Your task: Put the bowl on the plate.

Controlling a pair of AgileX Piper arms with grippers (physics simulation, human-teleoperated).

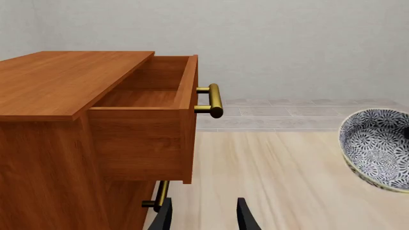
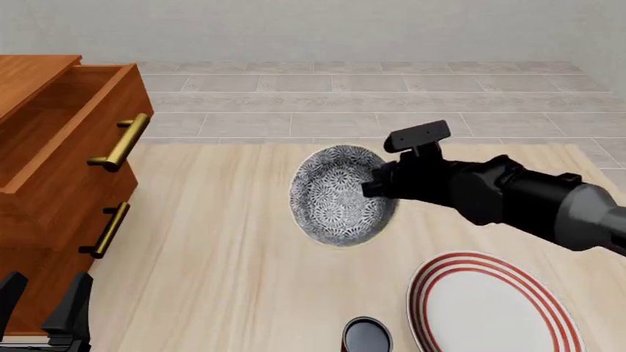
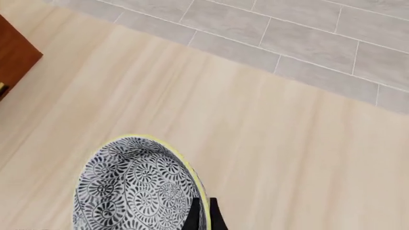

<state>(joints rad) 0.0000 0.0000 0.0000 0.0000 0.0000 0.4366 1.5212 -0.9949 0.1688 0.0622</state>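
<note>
The grey-and-white floral bowl point(image 2: 338, 194) hangs tilted above the middle of the table, its inside facing the front camera. My right gripper point(image 2: 377, 187) is shut on the bowl's right rim; in the right wrist view the fingers point(image 3: 203, 215) pinch the pale rim of the bowl point(image 3: 134, 187). The white plate point(image 2: 489, 308) with red rings lies flat at the front right, below and to the right of the bowl. My left gripper point(image 2: 44, 301) is open at the front left beside the cabinet, holding nothing. From the left wrist camera, the bowl point(image 1: 377, 148) is at the frame edge, beyond the left gripper point(image 1: 204, 215).
A wooden cabinet point(image 2: 49, 169) stands at the table's left with its top drawer point(image 1: 147, 96) pulled open and brass handles point(image 2: 119, 143) sticking out. A small dark glossy cup point(image 2: 367, 337) sits at the front edge, just left of the plate.
</note>
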